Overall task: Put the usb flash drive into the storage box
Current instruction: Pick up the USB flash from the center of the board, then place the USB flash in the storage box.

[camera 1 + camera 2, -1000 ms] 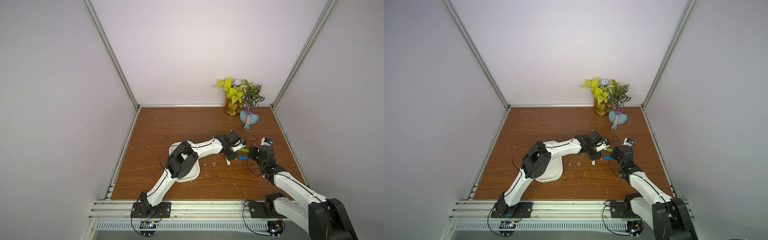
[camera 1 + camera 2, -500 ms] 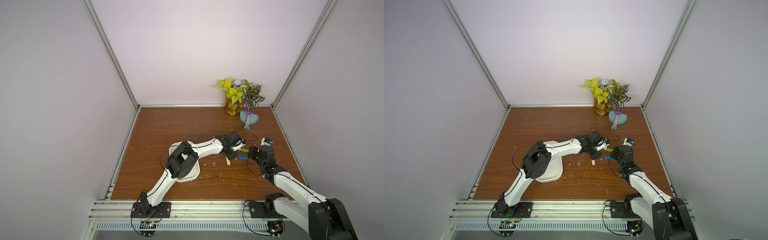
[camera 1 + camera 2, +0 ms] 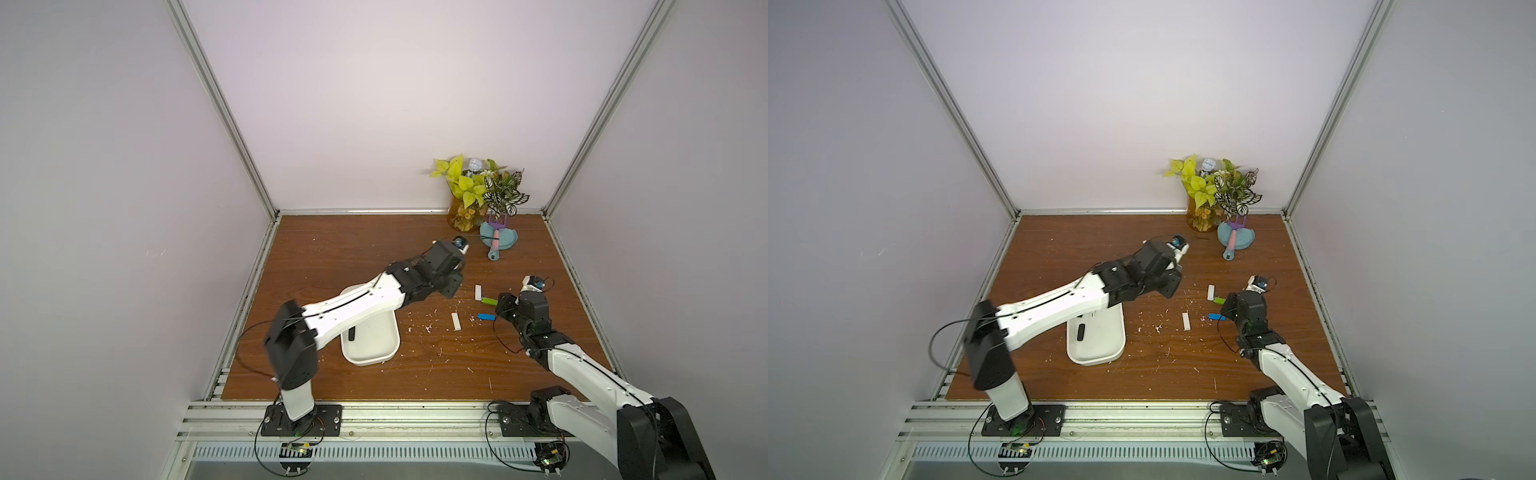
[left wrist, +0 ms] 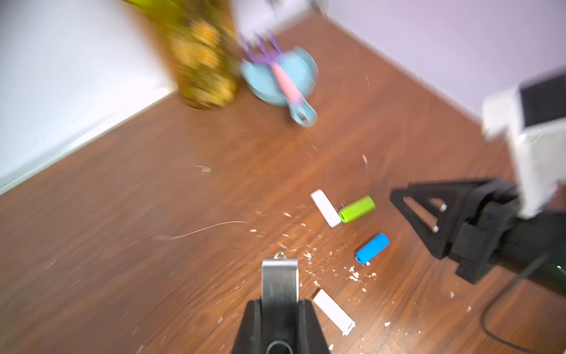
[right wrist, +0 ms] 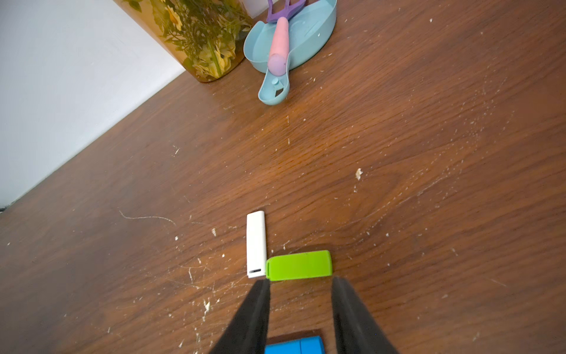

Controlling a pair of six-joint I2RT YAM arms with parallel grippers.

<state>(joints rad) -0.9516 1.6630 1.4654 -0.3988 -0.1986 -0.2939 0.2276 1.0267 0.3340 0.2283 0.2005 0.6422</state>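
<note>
Clamping silver usb flash drive (image 4: 279, 280), left gripper (image 4: 279, 302) (right gripper (image 5: 300, 286) parted).

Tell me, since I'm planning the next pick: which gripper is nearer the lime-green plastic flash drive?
Right. The right gripper, open, hangs just short of the lime-green flash drive. The left gripper, shut on a silver metal drive, is farther, beyond the white stick drive.

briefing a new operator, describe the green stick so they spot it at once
On the wooden table, look at the small sticks just ahead of the right gripper. The green stick is the only one of that colour, its end meeting a white stick in an L, with a blue stick apart.
</note>
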